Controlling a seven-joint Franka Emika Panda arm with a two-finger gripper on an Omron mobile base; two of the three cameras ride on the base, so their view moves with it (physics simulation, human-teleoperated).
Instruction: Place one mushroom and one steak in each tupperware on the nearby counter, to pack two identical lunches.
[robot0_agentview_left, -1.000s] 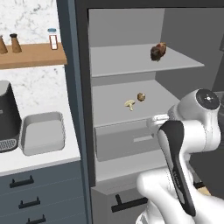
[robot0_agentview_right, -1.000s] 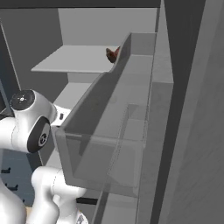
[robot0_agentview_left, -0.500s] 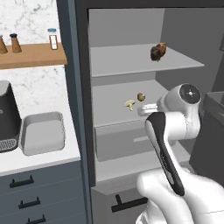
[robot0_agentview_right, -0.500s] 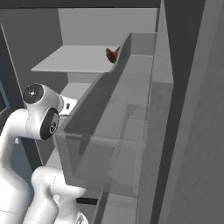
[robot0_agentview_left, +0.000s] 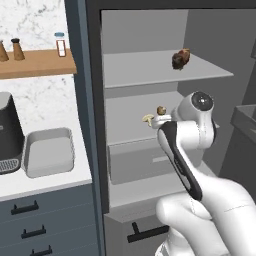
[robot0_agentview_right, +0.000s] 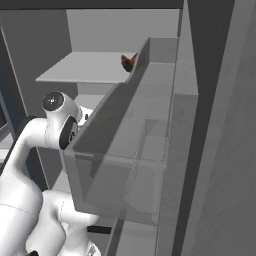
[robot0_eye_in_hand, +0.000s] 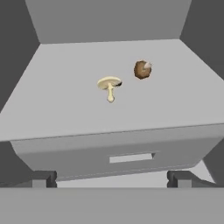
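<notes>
No legible writing anywhere. Arm bent upward into the open fridge, end effector (robot0_eye_in_hand: 112, 178) spread wide and empty, facing the middle shelf (robot0_eye_in_hand: 57, 109) with a pale mushroom (robot0_eye_in_hand: 109, 86) beside a brown one (robot0_eye_in_hand: 142, 69). Steak (robot0_agentview_left: 180, 58) on the top shelf; tupperware (robot0_agentview_left: 48, 151) on the white surface (robot0_agentview_left: 45, 185).

Your arm covers part of the mushroom (robot0_agentview_left: 148, 119) and the small brown piece (robot0_agentview_left: 161, 110) beside it in the left base view. From the right base view, the door bin (robot0_agentview_right: 125, 150) cuts off the right edge of the steak (robot0_agentview_right: 128, 62). The coffee machine (robot0_agentview_left: 9, 132) runs off the left edge.
</notes>
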